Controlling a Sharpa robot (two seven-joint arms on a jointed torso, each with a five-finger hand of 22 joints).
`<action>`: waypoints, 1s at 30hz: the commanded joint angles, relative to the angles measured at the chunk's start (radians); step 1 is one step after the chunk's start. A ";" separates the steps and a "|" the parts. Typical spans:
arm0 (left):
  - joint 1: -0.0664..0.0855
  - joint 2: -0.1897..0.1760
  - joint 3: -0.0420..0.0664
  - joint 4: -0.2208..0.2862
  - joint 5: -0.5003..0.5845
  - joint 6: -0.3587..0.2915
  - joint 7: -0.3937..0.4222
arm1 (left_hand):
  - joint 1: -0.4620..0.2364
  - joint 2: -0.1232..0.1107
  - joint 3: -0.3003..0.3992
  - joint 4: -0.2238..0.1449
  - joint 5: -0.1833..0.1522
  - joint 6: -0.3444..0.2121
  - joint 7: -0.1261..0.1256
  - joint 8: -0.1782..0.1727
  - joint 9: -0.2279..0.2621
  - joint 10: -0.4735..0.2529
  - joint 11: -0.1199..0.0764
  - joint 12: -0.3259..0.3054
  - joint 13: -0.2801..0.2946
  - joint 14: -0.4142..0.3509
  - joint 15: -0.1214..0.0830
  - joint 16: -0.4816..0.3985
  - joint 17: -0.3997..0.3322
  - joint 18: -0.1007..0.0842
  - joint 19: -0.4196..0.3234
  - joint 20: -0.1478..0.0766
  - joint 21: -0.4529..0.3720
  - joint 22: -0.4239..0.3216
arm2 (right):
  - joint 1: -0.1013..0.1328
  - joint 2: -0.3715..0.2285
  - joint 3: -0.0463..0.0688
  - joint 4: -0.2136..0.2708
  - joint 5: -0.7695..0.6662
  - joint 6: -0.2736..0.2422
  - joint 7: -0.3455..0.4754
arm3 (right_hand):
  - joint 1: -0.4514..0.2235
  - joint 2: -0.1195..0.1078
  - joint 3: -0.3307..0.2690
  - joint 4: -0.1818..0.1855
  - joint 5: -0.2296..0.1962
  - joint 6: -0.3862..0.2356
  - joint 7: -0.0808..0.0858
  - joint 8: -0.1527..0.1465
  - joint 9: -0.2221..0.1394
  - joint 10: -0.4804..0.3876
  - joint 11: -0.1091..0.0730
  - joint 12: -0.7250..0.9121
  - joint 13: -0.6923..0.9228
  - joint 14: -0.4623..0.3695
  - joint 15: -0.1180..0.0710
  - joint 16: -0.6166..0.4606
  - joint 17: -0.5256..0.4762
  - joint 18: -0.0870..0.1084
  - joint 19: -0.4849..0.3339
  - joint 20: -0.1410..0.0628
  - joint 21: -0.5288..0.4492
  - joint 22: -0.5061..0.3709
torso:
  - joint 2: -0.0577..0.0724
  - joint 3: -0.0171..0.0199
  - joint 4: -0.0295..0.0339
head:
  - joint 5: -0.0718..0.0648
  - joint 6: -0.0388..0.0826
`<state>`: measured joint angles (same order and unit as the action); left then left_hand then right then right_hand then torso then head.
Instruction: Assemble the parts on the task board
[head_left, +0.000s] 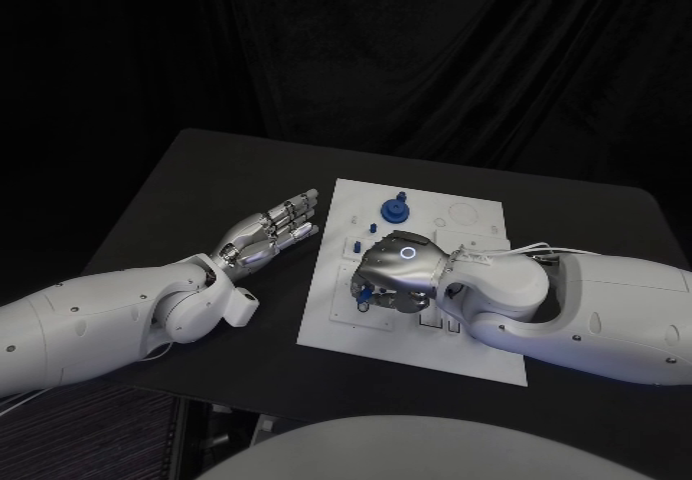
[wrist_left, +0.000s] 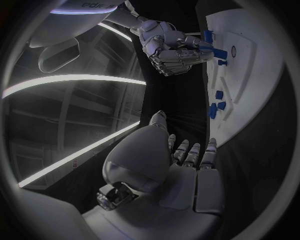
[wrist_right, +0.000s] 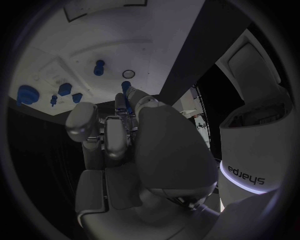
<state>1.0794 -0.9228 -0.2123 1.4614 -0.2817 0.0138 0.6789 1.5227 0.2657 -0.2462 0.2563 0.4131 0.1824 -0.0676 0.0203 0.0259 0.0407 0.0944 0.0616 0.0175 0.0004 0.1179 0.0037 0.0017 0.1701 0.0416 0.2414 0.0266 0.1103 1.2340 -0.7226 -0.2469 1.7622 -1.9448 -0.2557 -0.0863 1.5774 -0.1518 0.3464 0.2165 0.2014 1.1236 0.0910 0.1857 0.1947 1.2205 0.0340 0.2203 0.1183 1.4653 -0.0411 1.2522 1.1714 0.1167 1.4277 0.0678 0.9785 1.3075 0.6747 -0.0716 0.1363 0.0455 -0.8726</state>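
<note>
The right hand (head_left: 392, 268) hangs over the middle of the white board (head_left: 469, 345), back upward, its fingers (wrist_left: 187, 54) curled down and in. A long blue part (wrist_left: 212, 50) sticks out from between them in the left wrist view, so the hand has hold of it; it seems to be carried with one end free, probably so that end can be lowered into a seat in the board. A bit of blue (head_left: 362, 292) also shows under the hand in the head view, though I cannot tell there whether it is the same piece.

The left hand (head_left: 270, 232) lies off the board's left edge, well above the black worktop (head_left: 173, 190), fingers (head_left: 299, 208) stretched out flat and slightly apart, holding nothing. It looks parked there to stay clear of the right arm's work while remaining near enough to steady the board if needed.

On the board's far part a round blue part (head_left: 395, 210) stands in its place, apparently already fitted. A few small blue pieces (wrist_right: 64, 90) sit between it and the right hand, near the board's left side, within easy reach. A small round ring mark (wrist_right: 128, 74) on the board lies close ahead of the held part, and may be where it belongs; that is only a guess
</note>
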 joint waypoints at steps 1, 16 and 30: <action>-0.002 0.002 0.001 0.001 0.006 0.013 0.035 | 0.010 0.001 0.000 -0.004 0.003 0.000 0.004 0.007 0.001 -0.001 0.003 0.003 0.000 0.000 0.006 -0.004 -0.002 0.010 -0.006 0.003 -0.004 -0.001 | -0.008 0.009 0.000 -0.008 -0.070 0.052 0.015 | -0.001 -0.007 0.004 0.001 0.007 0.011 0.007 0.001 0.107 0.009 0.002 -0.007 0.001 0.000 0.003 -0.004 -0.002 -0.015 -0.001 -0.002 -0.006 0.130 | 0.001 -0.0010 -0.0012 | 0.008 0.000; -0.006 0.004 0.001 -0.003 0.006 0.017 0.035 | 0.011 0.003 0.000 -0.005 0.004 -0.002 0.005 0.006 0.001 -0.002 0.004 0.002 0.000 0.000 0.006 -0.004 -0.002 0.010 -0.006 0.003 -0.004 0.000 | -0.018 0.018 0.000 -0.013 -0.092 0.077 -0.003 | -0.001 -0.010 0.009 -0.005 0.013 0.012 0.008 -0.001 0.110 0.014 0.002 -0.008 0.003 -0.002 0.004 -0.007 -0.004 -0.015 -0.003 -0.002 -0.011 0.129 | 0.000 -0.0009 -0.0045 | 0.029 0.000; -0.009 0.011 0.001 -0.012 0.006 0.021 0.033 | 0.011 0.003 0.001 -0.005 0.004 -0.004 0.005 0.006 0.000 -0.002 0.004 0.001 0.000 0.000 0.006 -0.004 -0.002 0.010 -0.006 0.003 -0.004 -0.001 | -0.023 0.018 0.000 -0.017 -0.093 0.084 -0.006 | -0.008 -0.013 0.012 -0.009 0.014 0.017 0.008 0.000 0.114 0.020 0.001 -0.011 0.006 -0.004 0.003 -0.010 -0.007 -0.014 -0.006 -0.002 -0.011 0.129 | 0.000 -0.0020 -0.0042 | 0.025 0.000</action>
<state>1.0723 -0.9150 -0.2123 1.4490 -0.2817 0.0207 0.6789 1.5264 0.2694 -0.2462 0.2564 0.4131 0.1824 -0.0676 0.0203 0.0257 0.0407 0.0944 0.0616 0.0175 0.0004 0.1179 0.0037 0.0011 0.1701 0.0416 0.2414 0.0266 0.1105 1.2158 -0.7050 -0.2464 1.7478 -2.0235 -0.1899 -0.0817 1.5709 -0.1585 0.3546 0.2080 0.2131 1.1258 0.0888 0.1808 0.1958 1.2346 0.0338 0.2139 0.1235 1.4652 -0.0411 1.2472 1.1657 0.1168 1.4277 0.0679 0.9700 1.3080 0.6745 -0.0732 0.1323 0.0704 -0.8725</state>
